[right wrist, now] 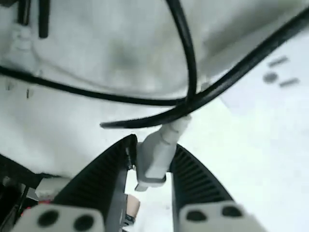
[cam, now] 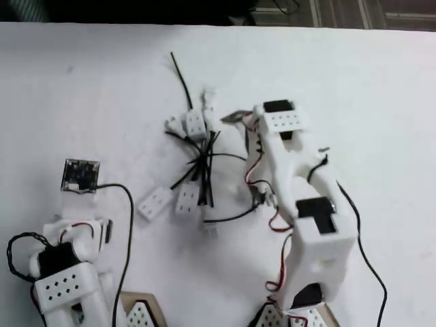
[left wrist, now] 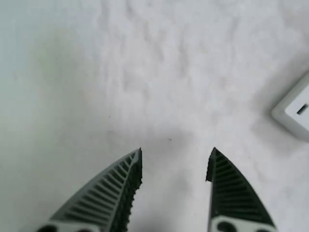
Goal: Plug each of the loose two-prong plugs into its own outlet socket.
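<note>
My right gripper [right wrist: 153,144] is shut on a white two-prong plug [right wrist: 154,159] whose black cable [right wrist: 145,99] loops away from it. Just beyond it lies a white outlet socket [right wrist: 277,77] with its slots showing. From above, the right gripper [cam: 234,117] sits beside the far outlet socket [cam: 195,123]. Two more outlet sockets [cam: 155,202] [cam: 187,199] lie near the middle, with a tangle of black cables [cam: 204,163] between them. My left gripper [left wrist: 176,152] is open over bare table, and the corner of an outlet socket [left wrist: 294,111] lies off to one side. The left gripper [cam: 105,231] rests at the near left.
A small dark circuit board [cam: 80,175] lies at the left, with a black wire [cam: 126,225] running from it toward the front edge. Red wires [cam: 276,221] hang along the right arm. The white table [cam: 381,88] has open room at the far right and far left.
</note>
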Action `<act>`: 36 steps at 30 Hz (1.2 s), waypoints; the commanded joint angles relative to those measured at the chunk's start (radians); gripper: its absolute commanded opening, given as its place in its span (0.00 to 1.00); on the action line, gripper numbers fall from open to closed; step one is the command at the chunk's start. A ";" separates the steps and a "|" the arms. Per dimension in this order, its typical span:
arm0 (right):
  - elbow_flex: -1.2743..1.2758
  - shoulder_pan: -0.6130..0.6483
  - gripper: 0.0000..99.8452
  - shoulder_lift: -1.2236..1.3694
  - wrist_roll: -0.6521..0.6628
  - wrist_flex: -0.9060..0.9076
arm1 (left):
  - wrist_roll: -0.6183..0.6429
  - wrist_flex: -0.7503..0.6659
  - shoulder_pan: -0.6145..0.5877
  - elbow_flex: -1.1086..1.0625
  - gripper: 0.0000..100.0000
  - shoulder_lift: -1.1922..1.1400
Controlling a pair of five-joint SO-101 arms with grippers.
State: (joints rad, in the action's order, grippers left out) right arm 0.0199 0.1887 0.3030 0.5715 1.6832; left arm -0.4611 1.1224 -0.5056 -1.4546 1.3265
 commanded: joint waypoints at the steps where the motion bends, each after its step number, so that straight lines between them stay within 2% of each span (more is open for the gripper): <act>1: -0.021 -0.030 0.02 -0.162 0.054 0.030 | -0.009 -0.017 -0.005 0.003 0.23 0.013; 14: 0.011 -0.165 0.02 -0.472 0.308 0.033 | -0.009 -0.017 -0.005 0.002 0.23 0.013; 18: 0.097 -0.180 0.02 -0.556 0.361 0.033 | -0.009 -0.017 -0.005 0.002 0.23 0.013; 24: 0.318 -0.133 0.02 -0.650 0.445 0.031 | -0.009 -0.017 -0.005 0.002 0.23 0.013; 29: 0.506 -0.024 0.02 -0.625 0.568 -0.013 | -0.009 -0.017 -0.005 0.002 0.23 0.013; 33: 0.583 0.012 0.02 -0.562 0.566 -0.160 | -0.009 -0.017 -0.005 0.002 0.23 0.013; 36: 0.608 0.038 0.02 -0.487 0.566 -0.199 | -0.009 -0.017 -0.005 0.002 0.23 0.013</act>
State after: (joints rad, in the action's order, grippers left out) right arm 0.6214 0.2010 -0.2232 1.1301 1.5175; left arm -0.4611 1.1224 -0.5056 -1.4546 1.3265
